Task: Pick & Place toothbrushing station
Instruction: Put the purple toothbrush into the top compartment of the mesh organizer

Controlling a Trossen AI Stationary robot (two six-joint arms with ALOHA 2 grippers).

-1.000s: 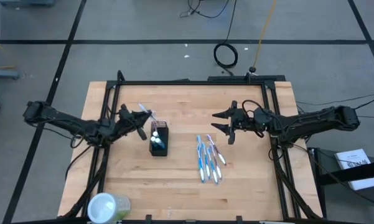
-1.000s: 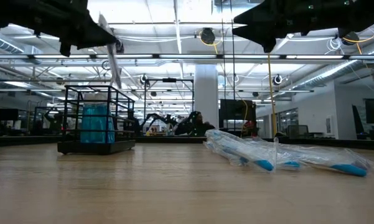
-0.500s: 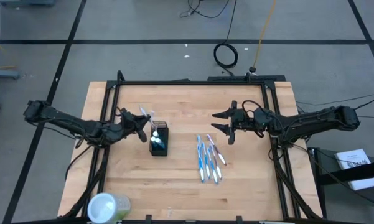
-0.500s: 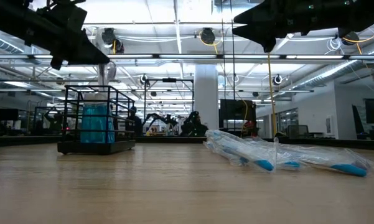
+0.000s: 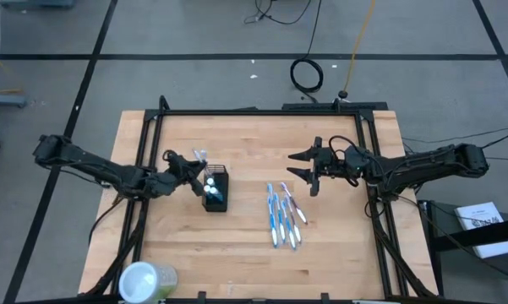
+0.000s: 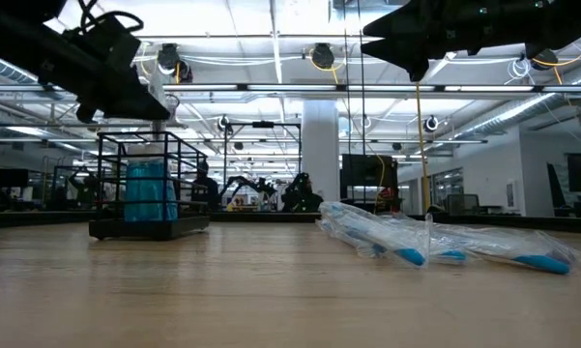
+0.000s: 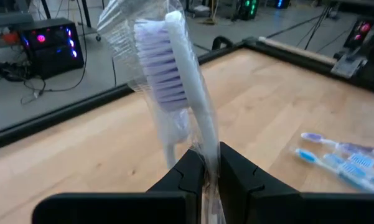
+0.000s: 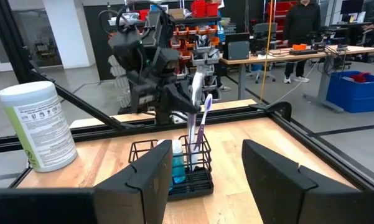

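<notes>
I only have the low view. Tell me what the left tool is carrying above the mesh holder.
Observer: The left tool is shut on a wrapped toothbrush with purple bristles, head pointing up.
Operator: Report where it sits over the holder.
Observer: From above, it is at the mesh holder's left edge, brush tip over the rim.
Operator: Give me the right tool.
Observer: The right tool is open and holds nothing, hovering just behind the loose toothbrushes.
</notes>
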